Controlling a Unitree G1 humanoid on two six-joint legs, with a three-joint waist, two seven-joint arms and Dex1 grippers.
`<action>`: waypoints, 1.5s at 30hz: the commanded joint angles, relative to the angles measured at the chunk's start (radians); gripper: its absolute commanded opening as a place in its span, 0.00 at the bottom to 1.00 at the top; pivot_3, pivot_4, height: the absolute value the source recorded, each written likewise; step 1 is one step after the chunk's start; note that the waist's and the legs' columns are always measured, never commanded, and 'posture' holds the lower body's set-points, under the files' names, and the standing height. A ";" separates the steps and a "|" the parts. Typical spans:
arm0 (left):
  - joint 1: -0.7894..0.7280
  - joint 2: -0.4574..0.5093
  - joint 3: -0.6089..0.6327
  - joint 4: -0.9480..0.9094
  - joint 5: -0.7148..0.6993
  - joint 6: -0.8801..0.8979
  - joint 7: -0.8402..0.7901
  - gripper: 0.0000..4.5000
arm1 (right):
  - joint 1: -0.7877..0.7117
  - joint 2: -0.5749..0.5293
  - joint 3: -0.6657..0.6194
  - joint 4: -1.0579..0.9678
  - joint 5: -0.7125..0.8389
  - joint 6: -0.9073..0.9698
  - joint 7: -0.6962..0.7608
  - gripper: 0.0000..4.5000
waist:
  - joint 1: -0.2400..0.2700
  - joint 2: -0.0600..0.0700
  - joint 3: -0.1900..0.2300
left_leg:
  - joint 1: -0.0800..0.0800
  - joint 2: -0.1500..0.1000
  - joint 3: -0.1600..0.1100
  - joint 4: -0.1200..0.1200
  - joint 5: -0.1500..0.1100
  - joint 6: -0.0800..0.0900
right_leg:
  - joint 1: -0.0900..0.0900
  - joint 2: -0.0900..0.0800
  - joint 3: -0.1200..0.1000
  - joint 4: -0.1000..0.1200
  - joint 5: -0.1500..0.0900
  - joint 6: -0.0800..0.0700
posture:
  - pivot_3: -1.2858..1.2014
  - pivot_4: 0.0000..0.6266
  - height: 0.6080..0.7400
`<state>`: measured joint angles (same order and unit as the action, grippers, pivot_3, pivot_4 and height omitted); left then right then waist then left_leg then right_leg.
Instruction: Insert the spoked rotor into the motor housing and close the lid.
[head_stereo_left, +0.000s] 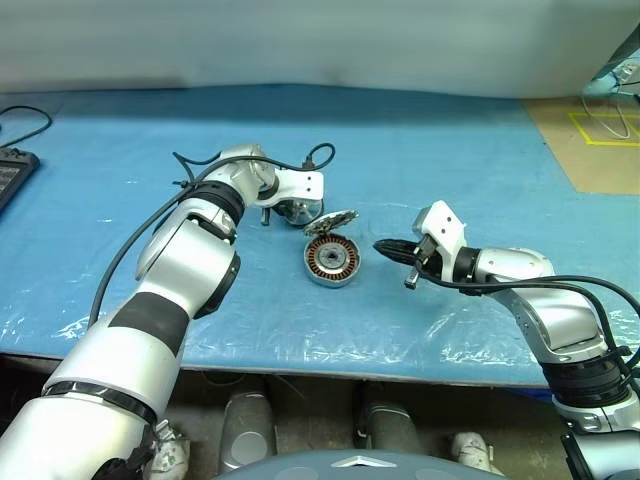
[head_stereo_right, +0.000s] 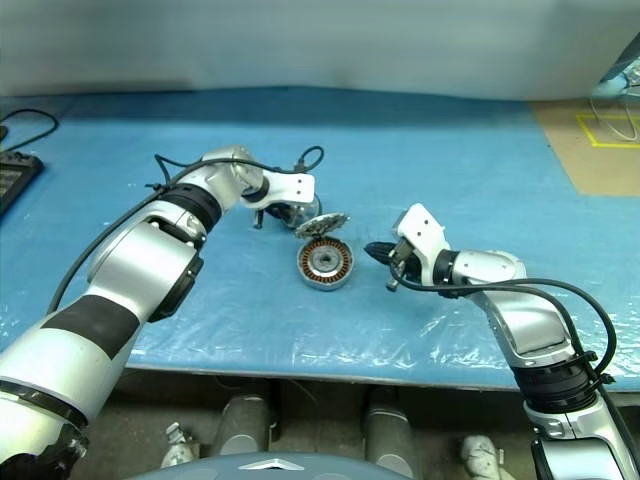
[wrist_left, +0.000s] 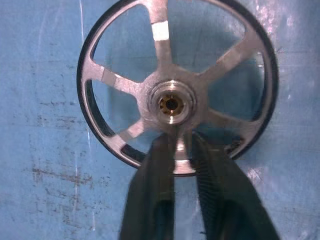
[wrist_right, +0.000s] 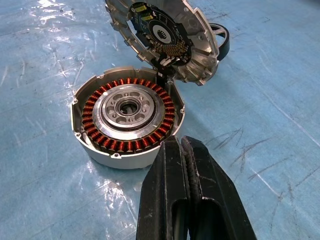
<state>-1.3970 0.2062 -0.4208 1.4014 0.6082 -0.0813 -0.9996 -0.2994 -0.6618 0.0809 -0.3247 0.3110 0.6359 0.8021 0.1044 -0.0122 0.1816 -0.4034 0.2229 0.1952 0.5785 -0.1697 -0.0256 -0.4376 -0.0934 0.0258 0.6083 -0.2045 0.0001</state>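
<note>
Blue surface: a plastic-covered table top (head_stereo_left: 120, 180) carries all the parts, its film wrinkled and glinting near the front edge
Left gripper (wrist_left: 176, 150): its two black fingers (wrist_left: 152, 195) are drawn together on one silvery spoke of the spoked rotor (wrist_left: 172, 102), pinching it just short of the rim; the hub lies straight ahead of the fingertips
Spoked rotor: flat on the blue table top, black rim all round, six silvery spokes running to a bright hub with a brassy centre
Right gripper (wrist_right: 181, 145): jaws pressed fully together with nothing between them, tips hovering just beside the near wall of the motor housing (wrist_right: 127, 120)
Motor housing: directly ahead of the right fingertips, open side up, a ring of copper-brown coils around a silver hub
Lid (wrist_right: 165, 37): past the housing from the right jaws, standing tilted open off the housing's far rim, its patterned inner face with a dark round board turned toward them
Rotor from the right wrist: a slice of its black rim peeks out behind the lid's edge
Between the grippers: housing and lid sit between the two
</note>
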 joint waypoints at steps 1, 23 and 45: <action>-0.006 0.005 0.001 -0.009 -0.002 -0.007 -0.008 0.03 | -0.016 -0.007 -0.017 -0.009 -0.001 -0.020 -0.001 0.00 | 0.000 0.000 0.000 | 0.000 0.000 0.000 0.000 0.000 0.000 | 0.000 0.000 0.000 0.000 0.000 0.000 | 0.52 0.24 1.00; 0.062 0.139 0.137 -0.036 -0.143 -0.184 -0.032 0.03 | 0.002 0.001 -0.106 0.142 0.001 -0.141 -0.021 0.00 | -0.001 0.000 0.000 | 0.000 0.000 0.000 0.000 0.000 0.000 | 0.000 0.000 0.000 0.000 0.000 0.000 | 0.52 0.24 1.00; 0.303 0.274 0.315 -0.202 -0.448 -0.223 -0.491 0.03 | 0.053 0.080 -0.071 0.232 -0.055 -0.252 -0.038 0.00 | 0.002 0.000 0.000 | 0.000 0.001 0.001 -0.001 0.000 0.000 | -0.001 0.000 0.000 0.000 0.000 0.000 | 0.52 0.24 1.00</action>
<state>-1.0942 0.4712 -0.1281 1.2565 0.2092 -0.2877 -1.4341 -0.2478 -0.5839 0.0159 -0.0753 0.2523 0.4007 0.7618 0.1062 -0.0120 0.1817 -0.4037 0.2235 0.1958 0.5777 -0.1699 -0.0258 -0.4383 -0.0936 0.0256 0.6080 -0.2047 -0.0002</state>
